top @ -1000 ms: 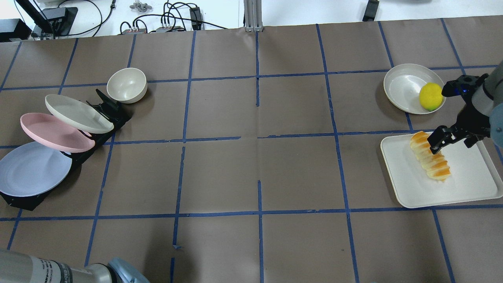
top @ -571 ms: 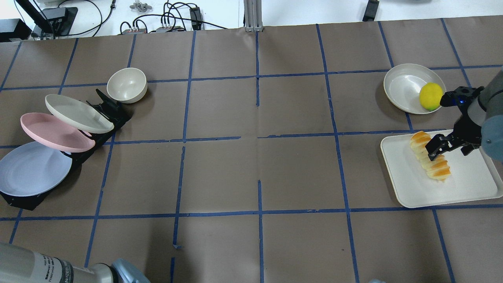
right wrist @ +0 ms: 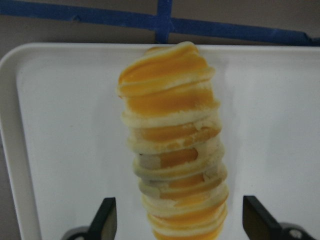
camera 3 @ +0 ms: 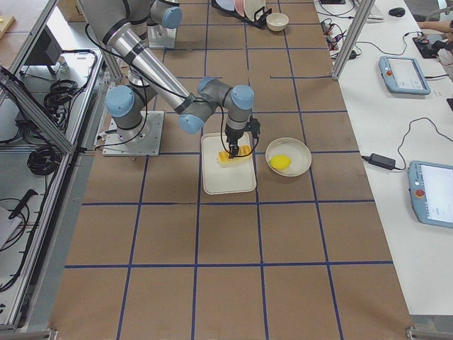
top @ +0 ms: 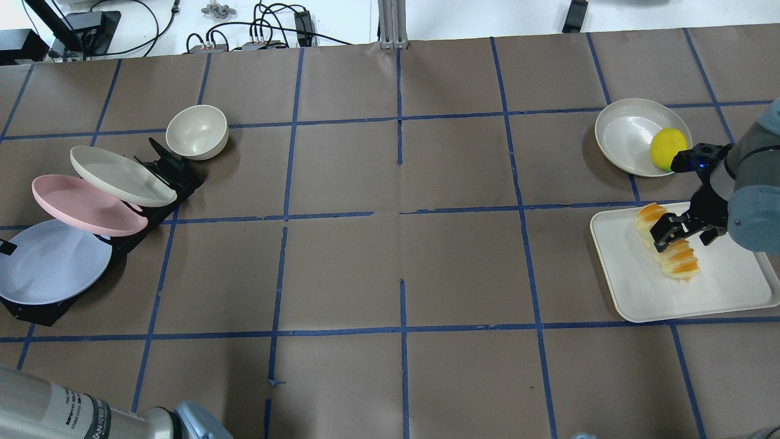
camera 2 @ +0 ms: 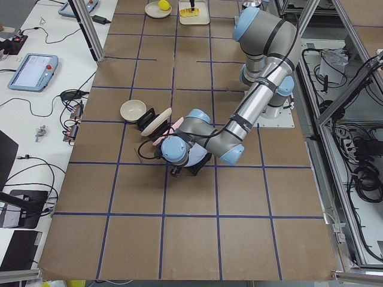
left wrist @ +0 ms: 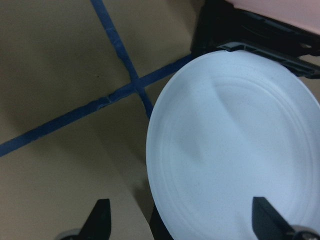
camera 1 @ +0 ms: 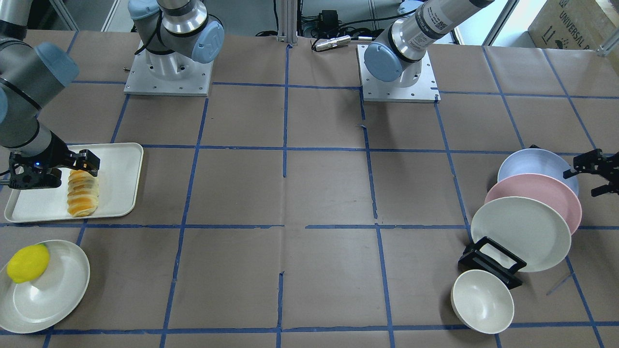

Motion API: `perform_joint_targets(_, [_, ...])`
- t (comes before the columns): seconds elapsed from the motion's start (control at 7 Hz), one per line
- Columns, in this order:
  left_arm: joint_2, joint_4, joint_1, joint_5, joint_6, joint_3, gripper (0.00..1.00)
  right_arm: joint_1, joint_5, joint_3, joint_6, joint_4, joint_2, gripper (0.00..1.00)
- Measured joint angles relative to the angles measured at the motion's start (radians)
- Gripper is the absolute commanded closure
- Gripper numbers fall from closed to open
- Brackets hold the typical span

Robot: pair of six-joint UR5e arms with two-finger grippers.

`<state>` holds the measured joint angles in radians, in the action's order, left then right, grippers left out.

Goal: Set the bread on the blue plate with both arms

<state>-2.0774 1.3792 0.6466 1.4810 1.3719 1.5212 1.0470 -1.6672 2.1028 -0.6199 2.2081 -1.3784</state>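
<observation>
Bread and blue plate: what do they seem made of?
The bread looks like soft foam or rubbery plastic, likely a toy: smooth ridged orange-and-cream segments. The blue plate seems matte plastic or melamine: even pale colour, faint speckles, no glaze shine.

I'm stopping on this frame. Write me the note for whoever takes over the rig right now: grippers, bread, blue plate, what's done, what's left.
Left gripper: open, holding nothing, close up to the blue plate.
Right gripper: open, a finger on each side of the bread, not closed on it.
Bread: lying on the white tray at the robot's right end of the table.
Blue plate: leaning in the black rack at the left end, in front of the pink plate.
Done: both approaches only; nothing grasped.
Left: close on the bread, take the plate out, set the bread on it.
</observation>
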Motion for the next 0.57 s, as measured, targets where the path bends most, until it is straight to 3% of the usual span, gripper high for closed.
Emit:
perform_joint_targets(0.14, [-0.021, -0.012, 0.002, 0.001, -0.004, 0.000, 0.00, 0.000, 0.002, 0.008, 0.001, 0.024, 0.018, 0.11])
perform_joint_targets(0.29, [-0.035, -0.025, 0.004, 0.005, -0.007, -0.001, 0.03, 0.000, 0.003, 0.010, 0.000, 0.055, 0.035, 0.25])
perform_joint_targets(0.43, [-0.043, -0.031, 0.005, 0.006, -0.010, 0.002, 0.21, -0.004, 0.003, 0.010, 0.000, 0.084, 0.047, 0.61])
perform_joint_targets(0.57, [-0.048, -0.033, 0.005, 0.007, -0.014, 0.003, 0.67, -0.012, 0.004, 0.010, 0.001, 0.098, 0.054, 0.92])
